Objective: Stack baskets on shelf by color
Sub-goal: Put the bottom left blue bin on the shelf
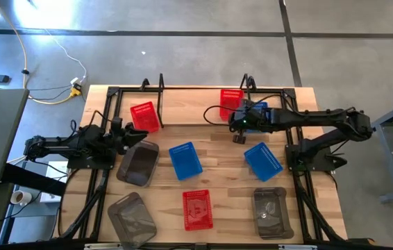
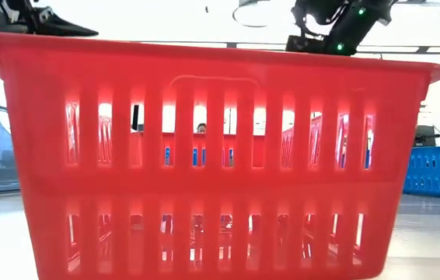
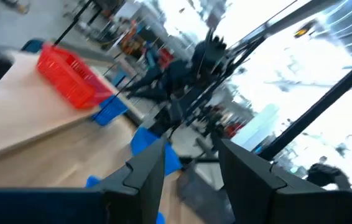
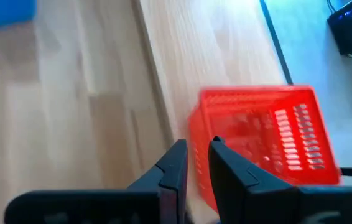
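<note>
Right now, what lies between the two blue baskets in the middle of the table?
Nothing: in the high view only bare wood separates the left blue basket from the right blue basket.
</note>
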Robot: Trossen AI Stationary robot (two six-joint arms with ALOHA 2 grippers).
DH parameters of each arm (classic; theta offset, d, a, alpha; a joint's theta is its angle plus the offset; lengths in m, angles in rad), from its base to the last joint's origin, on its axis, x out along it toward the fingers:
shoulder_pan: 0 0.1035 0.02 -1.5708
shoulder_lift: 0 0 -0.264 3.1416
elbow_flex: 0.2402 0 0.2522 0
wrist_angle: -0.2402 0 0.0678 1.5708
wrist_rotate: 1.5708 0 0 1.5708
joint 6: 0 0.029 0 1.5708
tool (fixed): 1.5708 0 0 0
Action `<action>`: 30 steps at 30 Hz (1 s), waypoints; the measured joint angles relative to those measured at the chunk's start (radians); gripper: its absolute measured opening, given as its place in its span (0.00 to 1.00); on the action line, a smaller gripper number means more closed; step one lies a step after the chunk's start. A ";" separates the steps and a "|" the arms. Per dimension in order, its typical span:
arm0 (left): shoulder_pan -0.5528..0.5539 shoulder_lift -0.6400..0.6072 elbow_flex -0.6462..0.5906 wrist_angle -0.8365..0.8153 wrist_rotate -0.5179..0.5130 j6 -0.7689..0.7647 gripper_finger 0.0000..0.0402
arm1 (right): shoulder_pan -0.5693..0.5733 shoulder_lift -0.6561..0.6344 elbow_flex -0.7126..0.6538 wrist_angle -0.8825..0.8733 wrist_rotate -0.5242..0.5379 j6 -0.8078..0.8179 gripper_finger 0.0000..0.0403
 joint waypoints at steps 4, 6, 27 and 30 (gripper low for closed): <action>0.000 0.000 0.014 0.057 0.000 0.008 0.35 | 0.045 -0.020 0.000 0.038 0.046 0.091 0.13; 0.000 0.003 0.046 0.055 0.002 0.042 0.35 | 0.065 -0.029 0.000 0.067 0.074 0.112 0.13; 0.000 0.475 0.560 -0.206 -0.019 0.460 0.35 | 0.158 -0.057 0.000 0.253 0.251 0.225 0.13; 0.000 0.553 0.626 -0.258 -0.010 0.492 0.35 | 0.163 -0.072 0.000 0.255 0.276 0.257 0.13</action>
